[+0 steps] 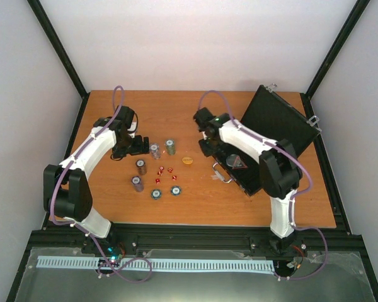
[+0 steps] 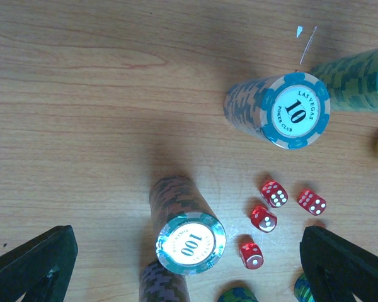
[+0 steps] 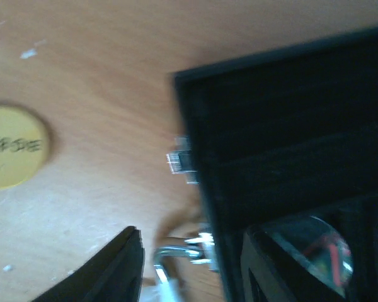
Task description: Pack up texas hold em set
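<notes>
Left hand [image 1: 140,146] wide open over chips [image 2: 190,244]

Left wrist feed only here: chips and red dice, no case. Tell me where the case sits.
Observer: The black case lies on the right side of the table, beyond the yellow disc, under the right arm.
Operator: Report whether it is open.
Observer: Open. Its lid stands raised toward the far right corner.
Operator: Give me the right arm's jaws.
Observer: They stand apart, astride the case's front wall, next to its silver handle.
</notes>
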Controlling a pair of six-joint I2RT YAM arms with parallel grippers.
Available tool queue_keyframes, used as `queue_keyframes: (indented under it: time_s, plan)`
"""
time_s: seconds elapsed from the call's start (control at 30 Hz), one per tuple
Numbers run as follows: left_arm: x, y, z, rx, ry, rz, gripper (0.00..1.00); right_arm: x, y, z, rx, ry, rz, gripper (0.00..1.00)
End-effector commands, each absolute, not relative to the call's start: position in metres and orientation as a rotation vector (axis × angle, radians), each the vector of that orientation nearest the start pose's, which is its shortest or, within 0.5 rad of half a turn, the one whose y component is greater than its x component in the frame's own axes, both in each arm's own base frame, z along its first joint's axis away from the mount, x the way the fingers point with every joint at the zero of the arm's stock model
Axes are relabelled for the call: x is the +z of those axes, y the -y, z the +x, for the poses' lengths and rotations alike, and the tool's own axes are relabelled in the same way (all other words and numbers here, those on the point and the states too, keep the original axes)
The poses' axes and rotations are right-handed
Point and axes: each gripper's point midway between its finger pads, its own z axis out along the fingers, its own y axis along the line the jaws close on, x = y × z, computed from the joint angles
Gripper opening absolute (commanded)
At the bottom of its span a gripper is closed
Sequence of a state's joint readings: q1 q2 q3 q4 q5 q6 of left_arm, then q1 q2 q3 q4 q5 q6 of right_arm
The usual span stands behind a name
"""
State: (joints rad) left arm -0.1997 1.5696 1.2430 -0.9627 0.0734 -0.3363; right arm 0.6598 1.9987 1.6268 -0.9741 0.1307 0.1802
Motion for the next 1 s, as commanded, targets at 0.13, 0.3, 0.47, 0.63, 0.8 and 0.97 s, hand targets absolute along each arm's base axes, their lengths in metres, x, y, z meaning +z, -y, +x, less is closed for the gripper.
queue_keyframes:
  time_s: [0.13,0.3,0.47,0.63,0.8,0.97]
  plan:
    - [0.126,0.083,0.335,-0.225,-2.843,-0.157,1.00,0.112,-0.234,0.368,0.044,-2.743,-0.645,0.79]
    - [0.129,0.083,0.337,-0.224,-2.835,-0.161,1.00,0.118,-0.261,0.369,0.085,-2.714,-0.710,1.00]
    - [0.130,0.083,0.338,-0.226,-2.836,-0.164,1.00,0.106,-0.298,0.364,0.143,-2.721,-0.792,1.00]
    - [0.133,0.083,0.339,-0.221,-2.833,-0.160,1.00,0.077,-0.321,0.363,0.197,-2.759,-0.820,1.00]
    - [0.133,0.083,0.340,-0.219,-2.836,-0.155,1.00,0.048,-0.328,0.363,0.205,-2.796,-0.845,0.99]
    - [0.132,0.083,0.340,-0.219,-2.840,-0.155,1.00,0.030,-0.332,0.362,0.184,-2.818,-0.862,0.98]
